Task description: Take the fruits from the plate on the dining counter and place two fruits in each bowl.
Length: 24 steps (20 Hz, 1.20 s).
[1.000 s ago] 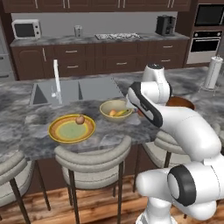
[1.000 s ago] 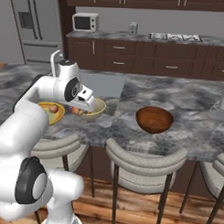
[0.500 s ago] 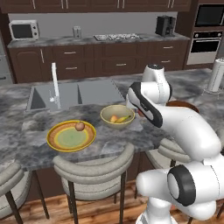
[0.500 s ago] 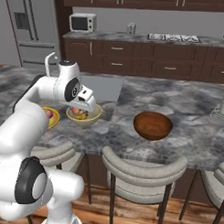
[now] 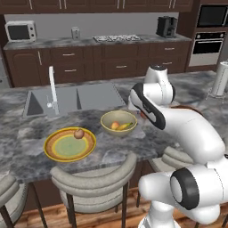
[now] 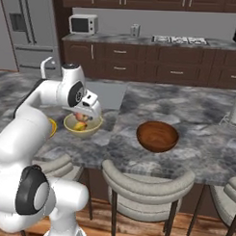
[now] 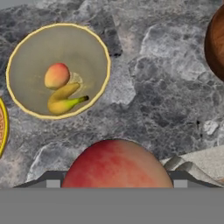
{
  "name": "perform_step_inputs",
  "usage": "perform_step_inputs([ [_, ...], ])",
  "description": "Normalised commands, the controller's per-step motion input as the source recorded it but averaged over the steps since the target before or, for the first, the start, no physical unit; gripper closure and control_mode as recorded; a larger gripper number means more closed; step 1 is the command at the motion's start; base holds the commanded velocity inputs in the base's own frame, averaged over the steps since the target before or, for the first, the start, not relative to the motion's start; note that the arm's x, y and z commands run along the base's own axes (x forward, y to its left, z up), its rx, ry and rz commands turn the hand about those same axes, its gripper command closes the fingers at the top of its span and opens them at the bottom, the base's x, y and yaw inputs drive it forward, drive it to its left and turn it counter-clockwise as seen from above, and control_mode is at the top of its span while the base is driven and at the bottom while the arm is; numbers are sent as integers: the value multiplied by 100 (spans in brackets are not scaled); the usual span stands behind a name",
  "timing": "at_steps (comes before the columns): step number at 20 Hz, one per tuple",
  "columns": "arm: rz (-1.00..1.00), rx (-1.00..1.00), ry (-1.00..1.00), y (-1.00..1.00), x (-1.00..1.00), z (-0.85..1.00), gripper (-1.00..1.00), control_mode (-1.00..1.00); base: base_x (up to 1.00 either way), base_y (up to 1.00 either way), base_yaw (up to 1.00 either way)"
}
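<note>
Fruits are distributed as follows. A banana (image 7: 64, 102) and an orange-red fruit (image 7: 57, 75) lie in the cream bowl (image 5: 118, 129), touching each other. A brownish fruit (image 5: 79, 133) rests on the plate (image 5: 53, 153), near its far rim. A red fruit (image 7: 117, 165) sits at the bottom of the hand view, between the finger tips; the hand (image 6: 89, 109) is spread wide around it and holds it.

Both bowls and the plate stand on the grey marbled surface (image 6: 196, 142). The plate is left of the cream bowl, just beside it but apart. The brown bowl (image 6: 158, 136) stands well apart, to the right of the cream bowl, and holds nothing visible in the right base view.

In the hand view the red fruit is over bare surface, between the two bowls, nearer the cream one. In the right base view the hand hangs above the near right side of the cream bowl.

A sink (image 5: 71, 99) with a white tap (image 5: 53, 91) is set into the surface behind the plate. Padded stools (image 5: 93, 182) stand along the near edge.
</note>
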Motion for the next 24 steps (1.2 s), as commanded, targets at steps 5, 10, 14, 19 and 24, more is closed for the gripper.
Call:
perform_step_inputs([
  [5,0,0,0,-2,58,0,100,-100,10,0,0],
  [10,-1,0,2,-83,53,0,100,-100,0,0,0],
  [14,-5,0,6,-100,11,-10,100,-100,0,0,0],
  [19,-5,0,3,-91,-11,-46,100,-100,0,0,0],
  [24,-2,0,-4,-56,-8,-42,100,-100,0,0,0],
])
